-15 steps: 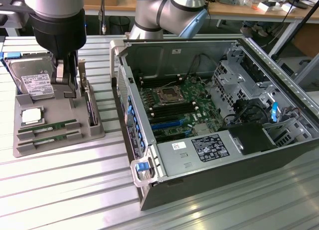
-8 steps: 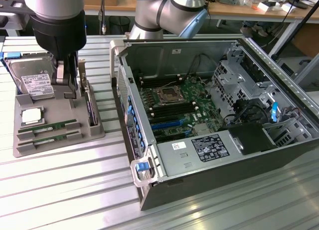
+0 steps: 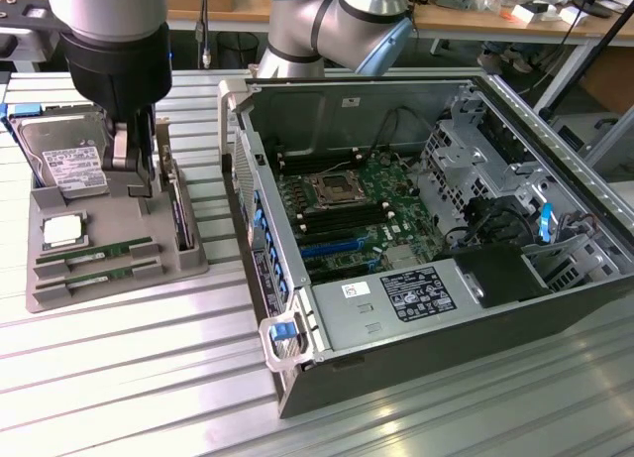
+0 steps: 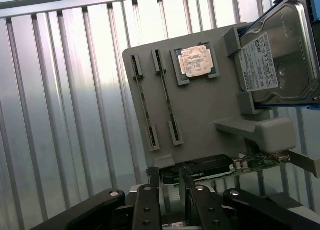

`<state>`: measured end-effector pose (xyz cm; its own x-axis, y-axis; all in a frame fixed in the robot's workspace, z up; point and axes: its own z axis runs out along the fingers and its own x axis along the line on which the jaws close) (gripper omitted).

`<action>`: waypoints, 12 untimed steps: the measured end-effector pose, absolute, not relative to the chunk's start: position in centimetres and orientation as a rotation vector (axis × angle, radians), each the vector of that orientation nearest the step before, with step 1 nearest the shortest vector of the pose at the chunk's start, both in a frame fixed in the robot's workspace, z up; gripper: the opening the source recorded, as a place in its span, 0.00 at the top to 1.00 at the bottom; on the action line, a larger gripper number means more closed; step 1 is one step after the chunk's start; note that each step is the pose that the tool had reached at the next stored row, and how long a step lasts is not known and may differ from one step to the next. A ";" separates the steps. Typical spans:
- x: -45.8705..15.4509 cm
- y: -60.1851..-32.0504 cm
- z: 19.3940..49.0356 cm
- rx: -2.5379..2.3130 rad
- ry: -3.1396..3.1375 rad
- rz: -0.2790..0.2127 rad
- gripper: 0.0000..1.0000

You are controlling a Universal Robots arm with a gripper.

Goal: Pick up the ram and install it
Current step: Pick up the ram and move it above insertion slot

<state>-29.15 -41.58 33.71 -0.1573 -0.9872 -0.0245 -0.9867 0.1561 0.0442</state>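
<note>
The fingers [image 4: 154, 187] stand apart with nothing between them. In the exterior view the gripper [image 3: 137, 184] hangs over the far part of a grey tray [image 3: 59, 300], between a silver hard drive [image 3: 69, 160] and an expansion card [image 3: 181, 214] standing on edge.

The ram is not held. One ram stick [image 3: 96, 251] and a second ram stick [image 3: 99, 275] lie side by side in slots at the tray's near end, beside a processor chip [image 3: 61, 229] and well apart from the fingers. The tray sits on a ribbed metal bench [image 3: 119, 378], next to an open computer case [image 3: 446, 328].

For a clean pick, I judge the fingers should line up squarely across one thin stick, close on its middle, stay clear of the tray's end holders and the neighbouring stick, and lift straight up.

The sticks are seen edge-on, so chips and labels cannot be made out. Whether the fingertips touch the tray is unclear. Free memory slots on the motherboard [image 3: 342, 214] can be seen.
</note>
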 end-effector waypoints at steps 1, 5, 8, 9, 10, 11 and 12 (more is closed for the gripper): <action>-29.2 -41.6 33.7 2.033 -2.381 -0.078 0.70; -29.2 -41.6 33.6 2.033 -2.381 -0.078 0.70; -29.2 -41.6 33.5 2.033 -2.381 -0.078 0.70; -29.2 -41.6 33.5 2.033 -2.381 -0.078 0.70; -29.2 -41.6 33.4 2.033 -2.381 -0.078 0.70; -29.2 -41.6 33.4 2.033 -2.381 -0.078 0.70; -29.2 -41.6 33.3 2.033 -2.381 -0.078 0.70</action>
